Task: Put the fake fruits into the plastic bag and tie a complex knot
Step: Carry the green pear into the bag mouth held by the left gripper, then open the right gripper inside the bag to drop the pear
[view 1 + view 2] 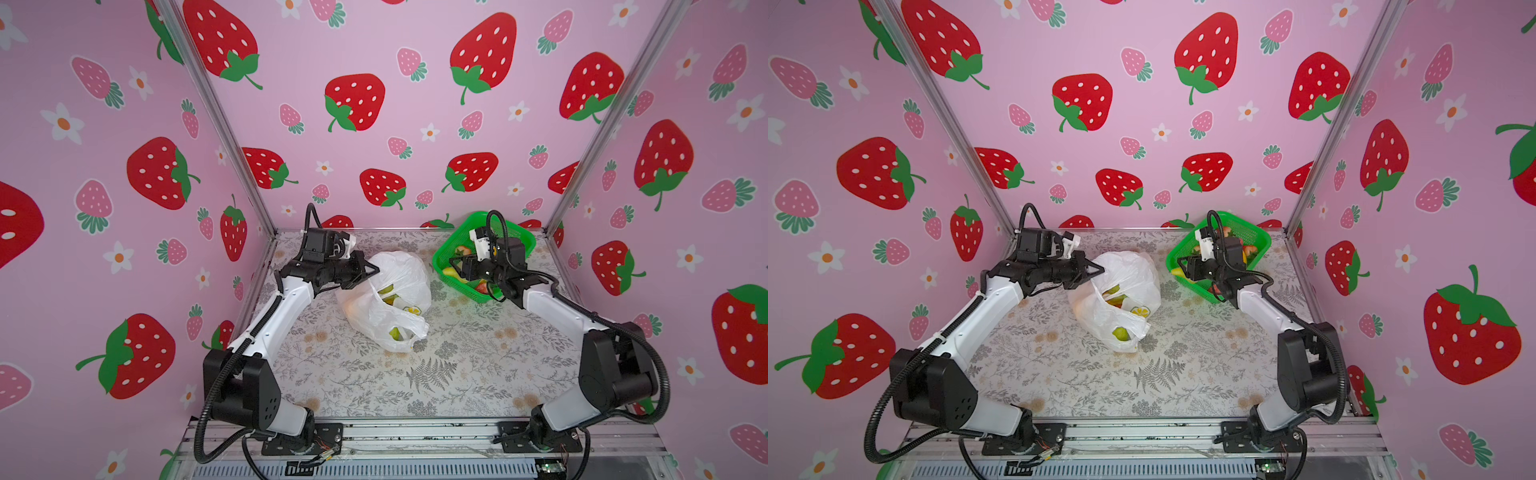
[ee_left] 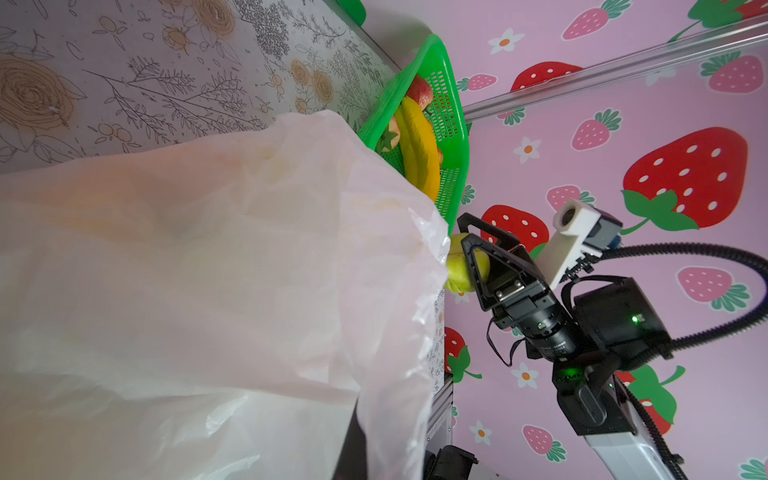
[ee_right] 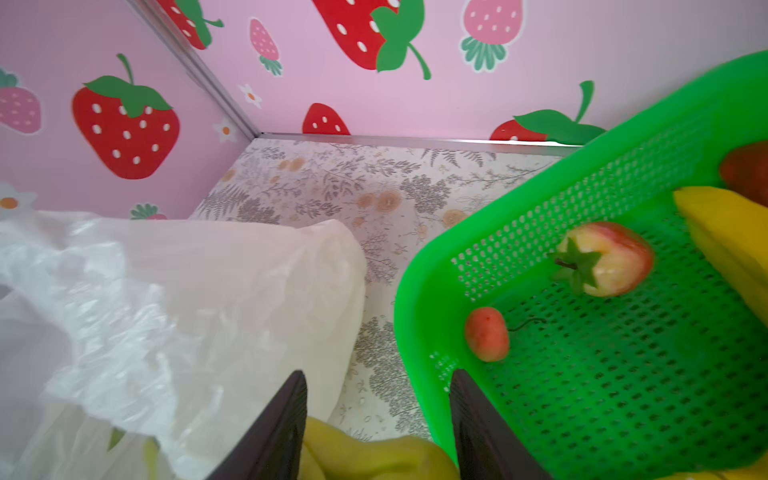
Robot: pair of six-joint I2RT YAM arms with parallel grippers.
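The left gripper (image 1: 374, 270) is pinching the rim of the plastic bag (image 1: 399, 274), fingers together on the film, holding it open on the tabletop (image 1: 478, 357). The right gripper (image 2: 471, 253) is holding a yellow-green fruit (image 3: 374, 459) between its fingers beside the green basket (image 3: 428, 299), where fake fruits (image 3: 606, 257) are lying.

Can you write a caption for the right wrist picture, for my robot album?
Right gripper carries a yellow-green fruit from the green basket toward the plastic bag.
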